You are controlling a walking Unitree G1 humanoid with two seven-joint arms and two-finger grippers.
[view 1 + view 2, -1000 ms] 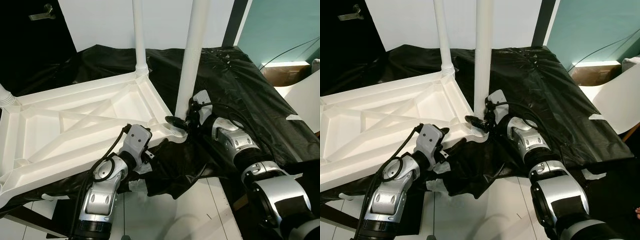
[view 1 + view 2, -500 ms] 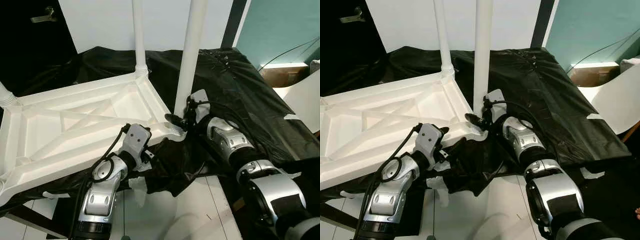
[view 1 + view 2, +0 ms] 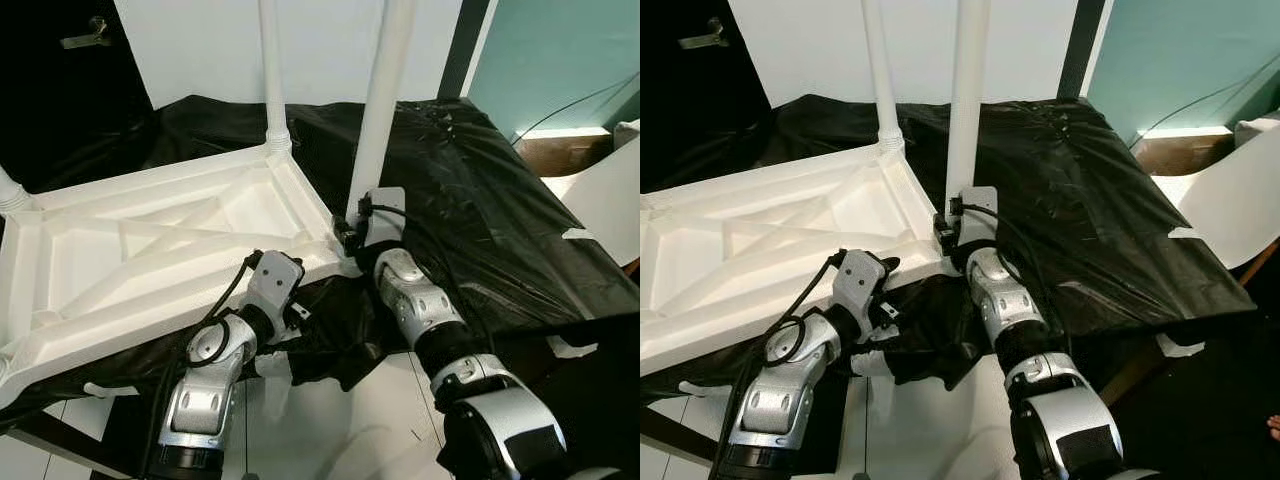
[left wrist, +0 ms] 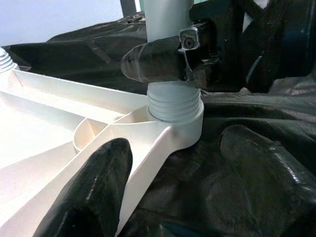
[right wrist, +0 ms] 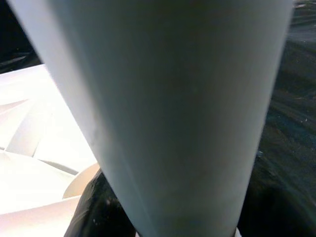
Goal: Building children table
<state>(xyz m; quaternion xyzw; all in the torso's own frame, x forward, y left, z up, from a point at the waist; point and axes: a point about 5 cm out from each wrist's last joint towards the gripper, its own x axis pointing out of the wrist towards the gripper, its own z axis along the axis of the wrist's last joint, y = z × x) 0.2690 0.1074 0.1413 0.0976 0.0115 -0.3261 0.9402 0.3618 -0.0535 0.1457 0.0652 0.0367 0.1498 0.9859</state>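
The right gripper [image 4: 170, 61] has its black fingers [image 4: 153, 61] clenched round the base of a white plastic table leg [image 3: 380, 100], just above the ribbed collar where it enters the corner socket. That leg stands upright, its long axis vertical, running out of the top of the head views. The left gripper [image 4: 173, 182] has its fingers spread wide, one over the white rim and the other over the black sheet, grasping nothing, just short of the same corner.

The white plastic children's table top [image 3: 150, 250] lies upside down, ribbed underside facing up, its long side running away to the robot's left. A second upright white leg [image 3: 272, 70] stands in the far corner socket. All this rests on a surface covered with crumpled black plastic sheeting [image 3: 480, 200].
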